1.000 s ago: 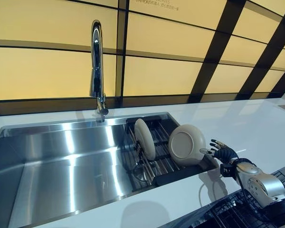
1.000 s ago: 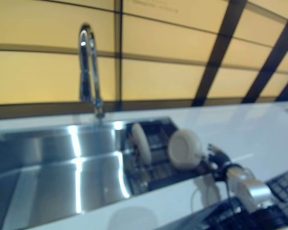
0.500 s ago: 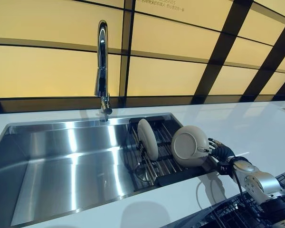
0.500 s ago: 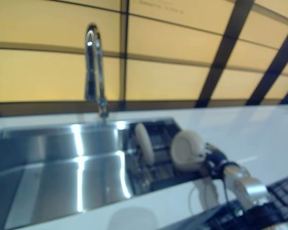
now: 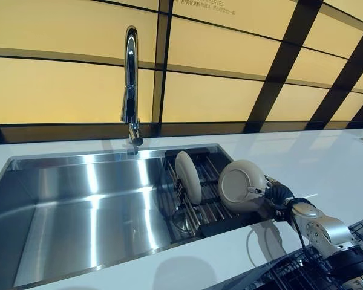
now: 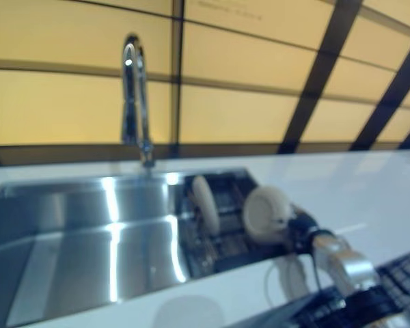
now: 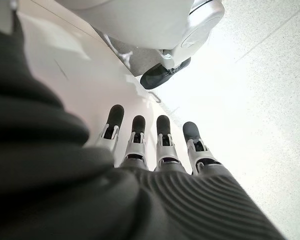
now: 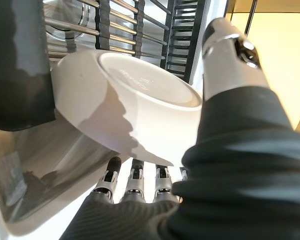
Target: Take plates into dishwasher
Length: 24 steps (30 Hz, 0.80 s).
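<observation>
A cream plate (image 5: pixel 241 185) leans with its underside toward me at the right end of the black dish rack (image 5: pixel 227 221) in the sink. A second cream plate (image 5: pixel 187 176) stands on edge to its left. My right hand (image 5: pixel 279 195) is at the leaning plate's right rim. In the right wrist view its straight fingers (image 8: pixel 135 183) lie just under the plate (image 8: pixel 130 102) and the thumb (image 8: pixel 229 52) reaches up beside it, so the hand is open. My left hand (image 7: pixel 162 142) shows only in its wrist view, open, holding nothing.
The steel sink (image 5: pixel 78 205) takes up the left and middle, with a tall chrome faucet (image 5: pixel 130 90) behind it. White counter (image 5: pixel 327 163) runs around it. A dark wire dishwasher basket (image 5: pixel 290 275) sits at the lower right, under my right arm.
My right hand has moved left from a short way off to the leaning plate's rim. The view shifted slightly at first; the plates have not moved.
</observation>
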{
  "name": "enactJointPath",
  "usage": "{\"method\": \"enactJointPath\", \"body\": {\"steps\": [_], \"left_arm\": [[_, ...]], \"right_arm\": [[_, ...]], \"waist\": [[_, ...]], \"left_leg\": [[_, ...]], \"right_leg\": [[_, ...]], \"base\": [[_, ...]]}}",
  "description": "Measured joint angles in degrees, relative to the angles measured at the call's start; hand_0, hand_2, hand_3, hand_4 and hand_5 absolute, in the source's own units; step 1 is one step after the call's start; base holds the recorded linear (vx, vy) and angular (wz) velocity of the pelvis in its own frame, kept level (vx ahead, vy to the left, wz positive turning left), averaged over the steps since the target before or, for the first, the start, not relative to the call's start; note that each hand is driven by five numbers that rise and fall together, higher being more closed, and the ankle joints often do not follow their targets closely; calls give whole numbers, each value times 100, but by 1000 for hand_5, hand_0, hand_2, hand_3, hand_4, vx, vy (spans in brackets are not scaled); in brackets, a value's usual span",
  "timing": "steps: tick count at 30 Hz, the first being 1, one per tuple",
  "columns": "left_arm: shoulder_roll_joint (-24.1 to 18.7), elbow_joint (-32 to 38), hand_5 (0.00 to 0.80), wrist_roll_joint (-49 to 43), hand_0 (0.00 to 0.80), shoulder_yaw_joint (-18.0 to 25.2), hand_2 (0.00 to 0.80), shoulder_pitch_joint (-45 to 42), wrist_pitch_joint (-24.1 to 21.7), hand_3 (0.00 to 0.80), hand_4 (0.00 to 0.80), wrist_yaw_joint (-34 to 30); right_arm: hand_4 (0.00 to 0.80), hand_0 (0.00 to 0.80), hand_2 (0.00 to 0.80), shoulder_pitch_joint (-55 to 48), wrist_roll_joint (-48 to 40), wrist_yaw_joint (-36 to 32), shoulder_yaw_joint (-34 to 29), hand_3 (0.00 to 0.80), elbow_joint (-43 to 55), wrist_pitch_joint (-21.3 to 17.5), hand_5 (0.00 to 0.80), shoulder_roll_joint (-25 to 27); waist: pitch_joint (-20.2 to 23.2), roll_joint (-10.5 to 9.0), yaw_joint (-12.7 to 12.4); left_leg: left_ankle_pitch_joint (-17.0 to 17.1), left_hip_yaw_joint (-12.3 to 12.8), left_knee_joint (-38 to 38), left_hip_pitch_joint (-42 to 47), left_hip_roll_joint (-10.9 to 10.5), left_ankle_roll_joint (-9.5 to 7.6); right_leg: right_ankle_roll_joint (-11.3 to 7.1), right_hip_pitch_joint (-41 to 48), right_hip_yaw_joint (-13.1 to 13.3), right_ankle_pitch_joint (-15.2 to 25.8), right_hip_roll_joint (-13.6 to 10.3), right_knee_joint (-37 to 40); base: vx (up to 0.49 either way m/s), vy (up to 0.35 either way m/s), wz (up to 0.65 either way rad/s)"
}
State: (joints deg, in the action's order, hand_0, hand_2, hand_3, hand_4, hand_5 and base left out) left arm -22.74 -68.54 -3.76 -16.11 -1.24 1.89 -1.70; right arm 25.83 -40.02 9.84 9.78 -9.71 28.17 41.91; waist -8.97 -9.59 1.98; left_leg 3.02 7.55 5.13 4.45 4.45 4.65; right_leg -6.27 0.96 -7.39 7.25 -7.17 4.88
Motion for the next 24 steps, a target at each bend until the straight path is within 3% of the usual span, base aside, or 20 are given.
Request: {"method": "enactJointPath", "body": {"steps": [24], "left_arm": [[-2, 4, 0, -112, 0, -23, 0, 36, 16, 0, 0, -40]], "right_arm": [[0, 0, 0, 341, -12, 202, 20, 0, -462, 99, 0, -117]], "waist": [[0, 1, -19]], "left_leg": [[1, -76, -3, 30, 1, 0]], "right_leg": [[4, 81, -79, -3, -3, -1]], "base": [[-1, 1, 1]]}}
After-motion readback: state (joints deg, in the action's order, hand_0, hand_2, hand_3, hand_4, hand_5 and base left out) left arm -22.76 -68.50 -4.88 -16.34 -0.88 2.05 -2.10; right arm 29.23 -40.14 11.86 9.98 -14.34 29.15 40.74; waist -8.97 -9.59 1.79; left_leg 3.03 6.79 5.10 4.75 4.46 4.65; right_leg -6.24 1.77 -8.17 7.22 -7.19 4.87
